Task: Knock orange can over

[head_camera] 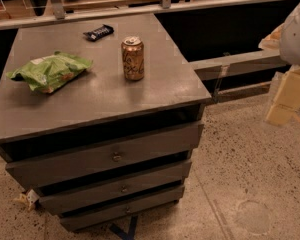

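Pincer (285,104), pale yellow, hangs at far right edge of camera view, off the tabletop (105,99) and out over the speckled floor (250,164), below a white rounded arm housing (296,29). Whether it's open or shut can't be told from this angle; nothing visibly held. Orange can (133,59) stands upright approx. mid-tabletop, toward the back-right, silver top & pull tab up, well apart from the pincer. Green chip bag (50,71) lies to the can's left, near but not touching. A dark snack bar wrapper (98,32) sits behind, near the rear edge. Tabletop caps a grey drawer unit (115,156), three drawers w/ small knobs.

Task looks not yet begun: can upright, no contact. Risks from here: approach would come from the right, so a low sweep could clip the tabletop's right edge or corner before reaching the can. A push too low on the can would prob. slide it rather than tip it; contact high on the wall is likelier to topple it. Too hard a shove leftward could send the can rolling into the chip bag, or off the tabletop altogether, since no lip is seen. Overreach might also drag the bag or wrapper. Can full or empty: can't tell.
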You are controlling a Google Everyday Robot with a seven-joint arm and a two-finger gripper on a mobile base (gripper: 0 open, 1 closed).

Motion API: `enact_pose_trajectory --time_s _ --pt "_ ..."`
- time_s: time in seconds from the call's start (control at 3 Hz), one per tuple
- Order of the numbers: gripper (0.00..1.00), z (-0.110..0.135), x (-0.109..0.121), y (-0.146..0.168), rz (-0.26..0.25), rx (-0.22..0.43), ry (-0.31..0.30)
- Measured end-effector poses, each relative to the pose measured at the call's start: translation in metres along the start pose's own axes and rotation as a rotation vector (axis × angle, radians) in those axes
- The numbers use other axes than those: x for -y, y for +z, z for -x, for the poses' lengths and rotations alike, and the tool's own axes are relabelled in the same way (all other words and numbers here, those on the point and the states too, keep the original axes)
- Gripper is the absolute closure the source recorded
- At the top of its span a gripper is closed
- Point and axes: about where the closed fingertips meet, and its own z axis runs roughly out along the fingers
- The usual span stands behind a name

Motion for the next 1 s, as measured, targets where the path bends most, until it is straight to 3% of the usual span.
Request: enact_pose_trajectory --time_s 0.33,0.67,1.0 --pt "0.0 0.0 0.0 0.0 0.0 0.0 0.0" --pt "0.0 -0.001 0.007 0.008 0.015 0.089 0.111" --pt "0.0 0.0 0.012 0.019 0.028 0.236 0.271"
